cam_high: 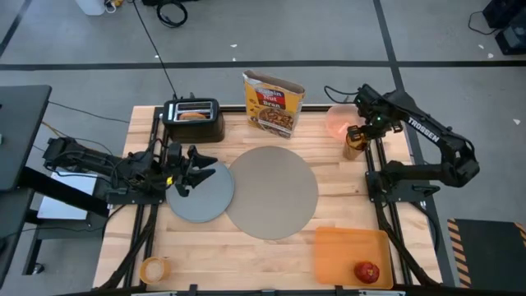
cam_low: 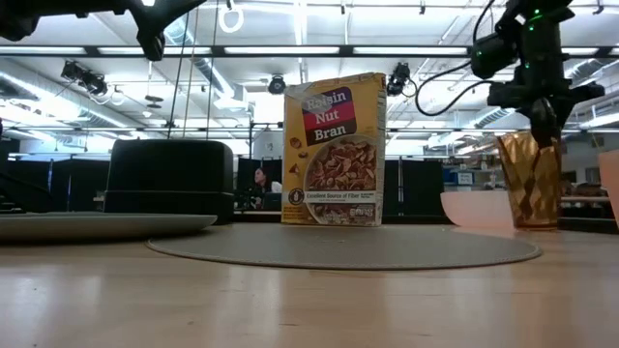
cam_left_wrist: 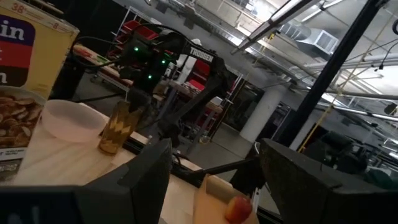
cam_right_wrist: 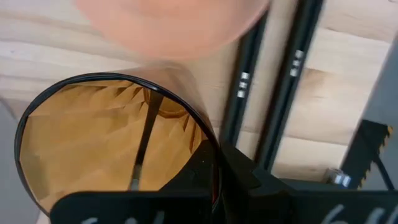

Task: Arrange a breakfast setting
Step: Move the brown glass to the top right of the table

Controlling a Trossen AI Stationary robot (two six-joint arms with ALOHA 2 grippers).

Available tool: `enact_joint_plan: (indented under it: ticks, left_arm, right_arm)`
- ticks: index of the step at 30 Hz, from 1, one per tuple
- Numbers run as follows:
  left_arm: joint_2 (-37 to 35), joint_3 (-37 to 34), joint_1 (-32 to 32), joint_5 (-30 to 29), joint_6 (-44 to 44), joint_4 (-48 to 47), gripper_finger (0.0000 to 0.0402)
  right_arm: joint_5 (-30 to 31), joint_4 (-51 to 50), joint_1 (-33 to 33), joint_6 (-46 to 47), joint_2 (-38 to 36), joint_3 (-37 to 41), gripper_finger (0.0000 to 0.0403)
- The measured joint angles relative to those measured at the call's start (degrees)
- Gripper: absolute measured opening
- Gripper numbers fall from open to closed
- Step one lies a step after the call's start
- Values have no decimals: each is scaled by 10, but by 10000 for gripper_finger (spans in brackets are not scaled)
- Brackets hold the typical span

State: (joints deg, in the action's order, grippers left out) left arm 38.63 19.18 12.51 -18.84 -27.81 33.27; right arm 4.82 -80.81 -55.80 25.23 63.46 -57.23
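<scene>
The round taupe mat lies mid-table, with the grey plate touching its left edge. My left gripper hovers open over the plate's far-left part, nothing between its fingers. At the far right the faceted orange cup stands beside the pink bowl. My right gripper points straight down, shut on the cup's rim. The red apple rests on the orange board. The bagel sits in the black toaster. My right gripper holds the cup from above, its shut fingers at the rim on one side of the mouth. The cup stands upright with its base on the table.
A Raisin Nut Bran box stands upright behind the mat. A roll of tape lies at the near-left corner. Bare wood shows between the mat and the right arm's base, and along the near edge left of the board.
</scene>
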Motion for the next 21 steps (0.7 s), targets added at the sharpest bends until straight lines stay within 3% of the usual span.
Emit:
enact_joint_plan:
  ticks: [13, 21]
  left_arm:
    - [0, 0, -1, 0, 1, -1, 251]
    - [0, 0, -1, 0, 3, -4, 251]
  right_arm:
    - [0, -23, -46, -49, -5, 0, 24]
    - [16, -31, -46, -63, -6, 0, 104]
